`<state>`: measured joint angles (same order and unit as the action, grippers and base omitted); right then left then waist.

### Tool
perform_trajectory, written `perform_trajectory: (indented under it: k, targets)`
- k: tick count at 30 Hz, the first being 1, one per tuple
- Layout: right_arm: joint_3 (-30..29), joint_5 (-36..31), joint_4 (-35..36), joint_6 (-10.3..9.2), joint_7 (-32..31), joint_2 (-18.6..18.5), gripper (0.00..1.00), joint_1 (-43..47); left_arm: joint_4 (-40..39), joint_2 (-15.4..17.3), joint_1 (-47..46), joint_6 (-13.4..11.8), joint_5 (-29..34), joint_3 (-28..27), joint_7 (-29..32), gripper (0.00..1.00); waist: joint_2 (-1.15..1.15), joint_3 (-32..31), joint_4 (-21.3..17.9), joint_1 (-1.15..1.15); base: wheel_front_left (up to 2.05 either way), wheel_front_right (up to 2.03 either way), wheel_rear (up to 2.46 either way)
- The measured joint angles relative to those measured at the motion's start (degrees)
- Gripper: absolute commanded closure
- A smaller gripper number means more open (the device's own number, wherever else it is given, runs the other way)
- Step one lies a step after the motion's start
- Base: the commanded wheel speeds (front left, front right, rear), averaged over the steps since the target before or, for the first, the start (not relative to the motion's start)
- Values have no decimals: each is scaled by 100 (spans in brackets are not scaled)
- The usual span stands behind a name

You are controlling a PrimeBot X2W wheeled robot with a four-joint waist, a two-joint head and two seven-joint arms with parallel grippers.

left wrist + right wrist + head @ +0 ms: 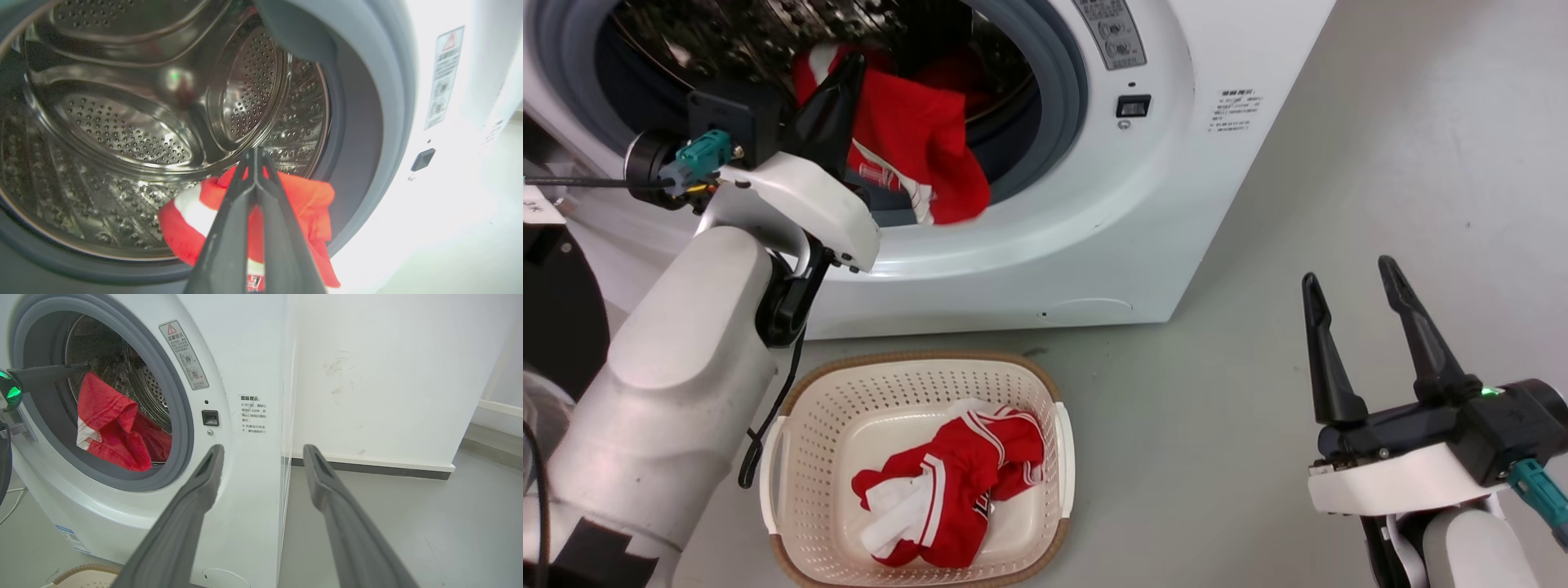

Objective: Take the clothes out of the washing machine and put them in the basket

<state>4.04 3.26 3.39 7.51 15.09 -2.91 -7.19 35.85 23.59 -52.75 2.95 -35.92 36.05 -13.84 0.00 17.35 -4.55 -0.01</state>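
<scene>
Red garment (915, 139) hangs in the mouth of the washing machine (1094, 245), trailing down to the lower edge of the grey ring (1063, 86). It hangs there because the left gripper (255, 155) is clenched on its top fold, probably to pull it out. The basket (915, 359) waits right below, with another red piece (964, 482) inside. The right gripper (1347, 271) is spread wide and empty.
</scene>
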Motion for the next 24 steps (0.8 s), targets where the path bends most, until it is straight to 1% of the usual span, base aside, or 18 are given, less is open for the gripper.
perform_trajectory:
  k: [14, 24]
  targets:
    - [30, -15, -126, 0, 0, 0, 0, 309, -2429, 713, 602, -749, 124, -49, 620, 100, 0, -609, 175, 0, 0, 0, 0]
    - [31, -15, -186, 0, 0, 0, 0, 557, -3763, 1121, 1021, -1217, 230, -103, 923, 100, 0, -954, 237, 0, 0, 0, 0]
